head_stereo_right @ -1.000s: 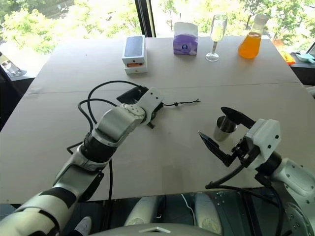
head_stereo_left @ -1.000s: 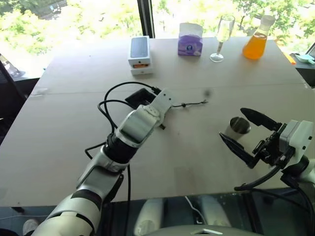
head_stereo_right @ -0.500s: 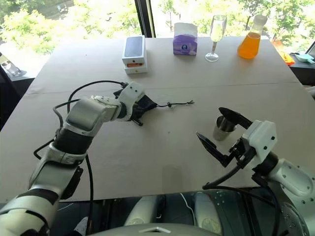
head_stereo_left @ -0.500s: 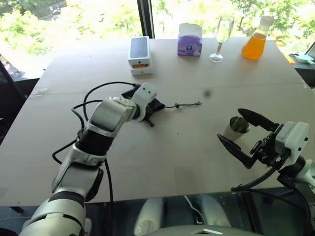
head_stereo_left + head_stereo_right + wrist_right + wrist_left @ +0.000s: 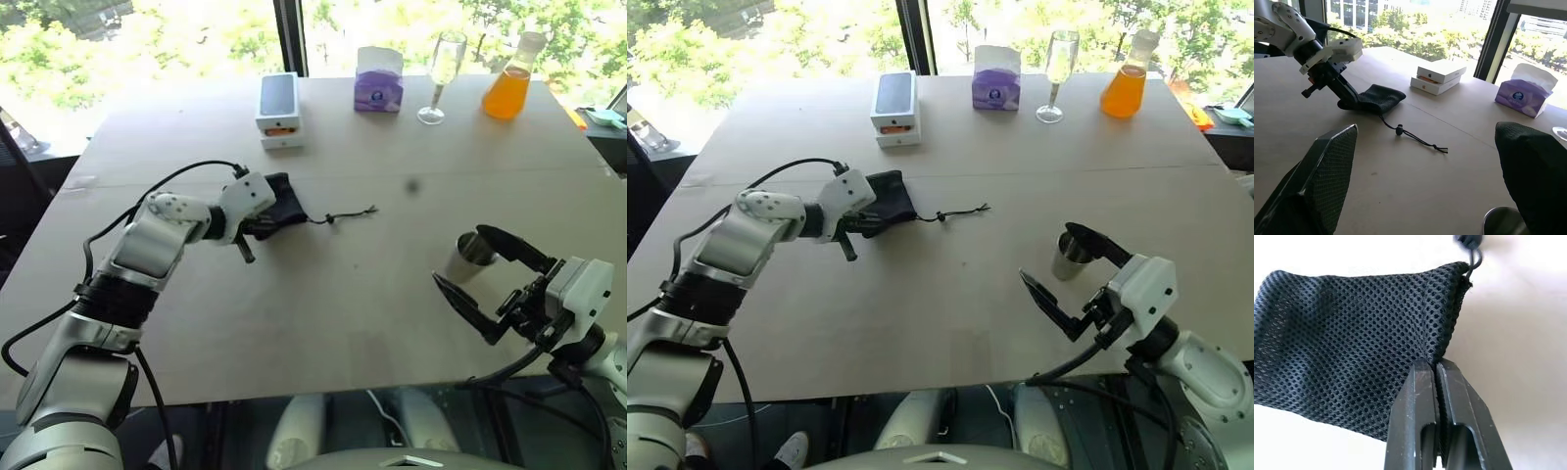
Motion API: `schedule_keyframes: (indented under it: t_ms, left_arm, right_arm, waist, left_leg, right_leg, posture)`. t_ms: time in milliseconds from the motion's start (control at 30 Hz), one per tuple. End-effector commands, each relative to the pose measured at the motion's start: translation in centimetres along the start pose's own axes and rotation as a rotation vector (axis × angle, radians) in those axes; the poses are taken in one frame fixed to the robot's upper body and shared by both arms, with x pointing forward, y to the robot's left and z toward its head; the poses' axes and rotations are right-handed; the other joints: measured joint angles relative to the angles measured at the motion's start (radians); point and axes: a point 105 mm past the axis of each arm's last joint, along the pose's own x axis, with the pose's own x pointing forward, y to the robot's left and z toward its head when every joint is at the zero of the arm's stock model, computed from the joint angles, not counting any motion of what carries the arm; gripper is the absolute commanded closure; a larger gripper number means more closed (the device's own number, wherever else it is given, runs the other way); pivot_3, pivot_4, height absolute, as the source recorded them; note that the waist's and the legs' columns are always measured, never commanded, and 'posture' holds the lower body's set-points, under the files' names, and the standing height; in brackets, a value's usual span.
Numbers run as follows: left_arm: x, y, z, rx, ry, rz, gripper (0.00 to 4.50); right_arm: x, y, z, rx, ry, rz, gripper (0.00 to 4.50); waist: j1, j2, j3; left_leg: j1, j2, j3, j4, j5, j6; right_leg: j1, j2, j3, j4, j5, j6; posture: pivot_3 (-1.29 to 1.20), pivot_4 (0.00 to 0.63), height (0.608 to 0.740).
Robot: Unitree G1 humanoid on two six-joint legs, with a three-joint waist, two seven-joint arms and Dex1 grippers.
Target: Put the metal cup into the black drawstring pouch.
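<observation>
1. Dragged leftward since the earlier frame, the black drawstring pouch (image 5: 277, 201) lies flat on the desk (image 5: 333, 294), cord trailing right, its edge pinched in your left claw (image 5: 1436, 369).
2. Your right claw (image 5: 490, 279) is spread wide, the metal cup (image 5: 470, 256) upright between its fingers, untouched.
3. Pouch and cup sit well apart; no legible writing.

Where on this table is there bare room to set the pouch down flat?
The widest bare patch is mid-table, between the cord and the cup, running to the near edge. The near-left corner is bare too. The far edge is crowded: box, tissues, glass, flask.
</observation>
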Motion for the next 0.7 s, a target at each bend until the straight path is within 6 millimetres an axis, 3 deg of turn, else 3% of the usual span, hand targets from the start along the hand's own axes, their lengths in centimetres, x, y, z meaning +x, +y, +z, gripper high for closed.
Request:
schedule_keyframes:
  t_ms: [33,133,300,567,700]
  left_arm:
    - [-1.0,-1.0,2.8,-0.324,-0.095,-0.145,4.46]
    - [-1.6,-1.5,3.0,-0.616,-0.053,-0.278,4.46]
    - [-2.0,-2.0,2.6,-0.846,0.009,-0.397,4.46]
    - [-1.7,-2.6,2.6,-0.871,0.045,-0.443,4.46]
    - [-0.7,-1.8,1.9,-0.689,0.056,-0.343,4.46]
  right_arm:
    - [0.1,0.4,0.8,-0.027,-0.039,0.003,0.0]
    - [0.4,0.5,0.8,-0.028,-0.05,-0.006,0.0]
    - [0.7,1.1,0.6,-0.031,-0.054,-0.015,0.0]
    - [0.6,1.9,-0.1,-0.049,-0.035,-0.069,0.0]
    - [0.6,2.1,-0.4,-0.048,-0.037,-0.075,0.0]
  waist:
    - [0.001,-0.001,0.0]
    - [-0.007,-0.001,0.001]
    - [-0.039,0.0,0.0]
    - [-0.04,0.0,0.0]
    - [-0.038,0.0,0.0]
  left_leg:
    - [0.0,0.0,0.0,0.001,0.0,0.0]
    - [-0.001,0.0,-0.002,0.001,0.0,0.0]
    - [0.001,0.0,-0.002,0.001,0.0,0.0]
    - [0.001,0.0,-0.002,0.001,0.001,-0.002]
    - [0.001,0.0,-0.002,0.001,0.002,-0.002]
  right_leg:
    - [0.0,0.001,-0.001,0.0,0.0,0.0]
    - [0.0,0.004,-0.007,0.002,0.0,0.0]
    - [0.0,0.006,-0.006,0.004,0.0,0.0]
    - [0.0,0.003,-0.005,0.003,0.0,0.0]
    - [0.0,0.001,-0.005,0.003,0.0,0.0]
  posture:
    - [0.0,0.15,0.74]
    - [0.0,0.15,0.74]
    - [0.0,0.15,0.74]
    - [0.0,0.15,0.74]
    - [0.0,0.15,0.74]
